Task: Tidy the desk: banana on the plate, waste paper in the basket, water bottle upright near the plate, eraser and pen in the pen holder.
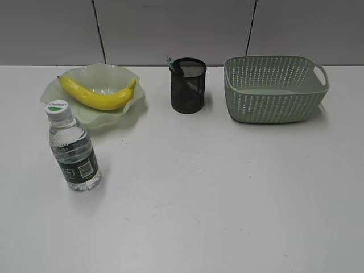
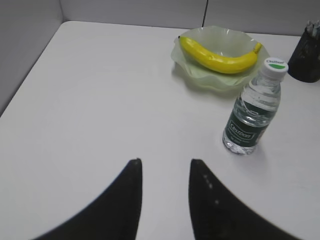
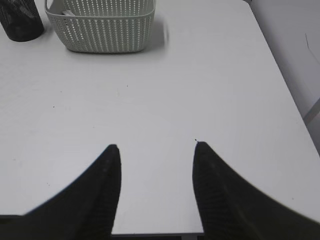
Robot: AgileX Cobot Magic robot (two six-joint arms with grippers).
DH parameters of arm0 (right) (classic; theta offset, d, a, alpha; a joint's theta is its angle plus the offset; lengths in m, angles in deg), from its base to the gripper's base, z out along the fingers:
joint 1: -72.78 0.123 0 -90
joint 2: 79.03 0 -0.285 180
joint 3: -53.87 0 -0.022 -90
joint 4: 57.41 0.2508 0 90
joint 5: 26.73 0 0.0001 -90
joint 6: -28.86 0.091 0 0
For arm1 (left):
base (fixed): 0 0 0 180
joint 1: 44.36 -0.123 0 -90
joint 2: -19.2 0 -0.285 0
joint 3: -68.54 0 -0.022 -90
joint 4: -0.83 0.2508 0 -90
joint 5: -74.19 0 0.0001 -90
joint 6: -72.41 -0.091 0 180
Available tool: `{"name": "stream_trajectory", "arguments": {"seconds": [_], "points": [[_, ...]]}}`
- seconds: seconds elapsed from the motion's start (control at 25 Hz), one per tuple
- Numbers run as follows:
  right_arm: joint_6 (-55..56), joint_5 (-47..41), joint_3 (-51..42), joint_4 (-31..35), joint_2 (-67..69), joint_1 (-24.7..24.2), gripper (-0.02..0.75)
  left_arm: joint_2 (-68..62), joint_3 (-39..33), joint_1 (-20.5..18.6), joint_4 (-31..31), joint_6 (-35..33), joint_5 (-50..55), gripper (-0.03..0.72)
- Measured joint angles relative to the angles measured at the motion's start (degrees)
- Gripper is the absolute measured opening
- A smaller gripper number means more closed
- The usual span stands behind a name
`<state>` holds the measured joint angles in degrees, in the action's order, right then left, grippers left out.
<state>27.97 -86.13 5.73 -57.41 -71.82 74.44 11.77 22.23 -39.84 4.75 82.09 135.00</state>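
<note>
The banana (image 1: 98, 95) lies in the pale green plate (image 1: 116, 116) at the back left of the desk (image 1: 216, 193). The water bottle (image 1: 73, 149) stands upright in front of the plate. The black pen holder (image 1: 188, 85) has a pen (image 1: 173, 65) sticking out of it. The sage-green basket (image 1: 275, 88) stands at the back right; a bit of white waste paper (image 3: 66, 11) shows inside it. The eraser is not visible. My left gripper (image 2: 165, 162) is open and empty, short of the bottle (image 2: 253, 114). My right gripper (image 3: 156, 146) is open and empty near the desk's front edge.
Grey partition walls stand behind the desk and along its left side (image 2: 25, 45). The desk's right edge (image 3: 280, 75) and front edge show in the right wrist view. Neither arm shows in the exterior view.
</note>
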Motion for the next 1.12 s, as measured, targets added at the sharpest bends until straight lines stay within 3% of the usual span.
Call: {"name": "stream_trajectory", "arguments": {"seconds": [1.12], "points": [[0.0,0.0,0.0,0.0,0.0,0.0,0.382,0.0,0.0,0.0,-0.6,0.0,0.0,0.238]]}}
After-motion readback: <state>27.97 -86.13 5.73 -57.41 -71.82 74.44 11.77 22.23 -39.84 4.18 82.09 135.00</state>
